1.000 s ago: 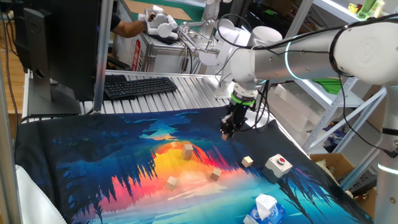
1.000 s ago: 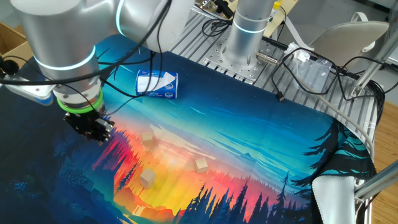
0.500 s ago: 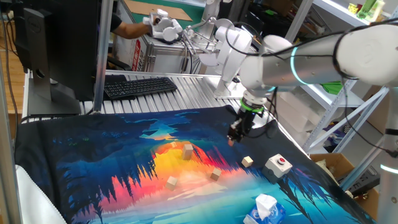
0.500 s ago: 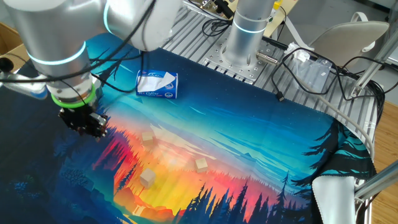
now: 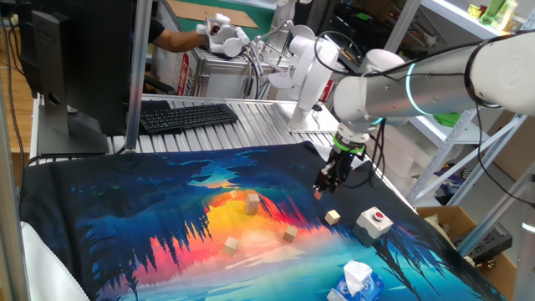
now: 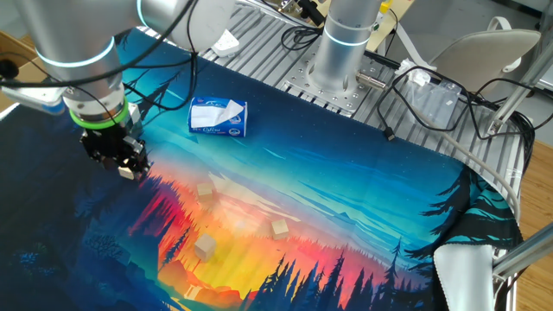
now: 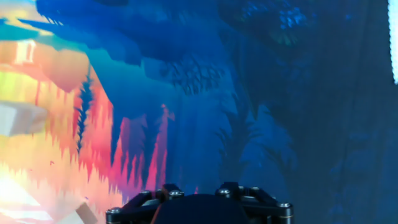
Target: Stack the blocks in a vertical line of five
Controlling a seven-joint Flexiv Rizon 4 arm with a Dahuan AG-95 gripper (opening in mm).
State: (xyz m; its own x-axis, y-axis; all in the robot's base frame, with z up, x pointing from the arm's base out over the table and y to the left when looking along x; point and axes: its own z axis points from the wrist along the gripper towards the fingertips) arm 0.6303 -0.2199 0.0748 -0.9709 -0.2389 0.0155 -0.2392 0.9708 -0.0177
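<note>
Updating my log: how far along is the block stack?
Done: nothing visible; no tower stands. Four blocks lie apart on the mat. In hand: nothing seen; the gripper hovers near the rightmost block. Left: seemingly all the stacking.

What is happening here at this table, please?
A robot arm holds its gripper above a colourful mat, pointing down, with nothing visible between the fingers. Four small wooden blocks lie scattered on the mat, none stacked yet. The closest one lies near the white box with a red button.
</note>
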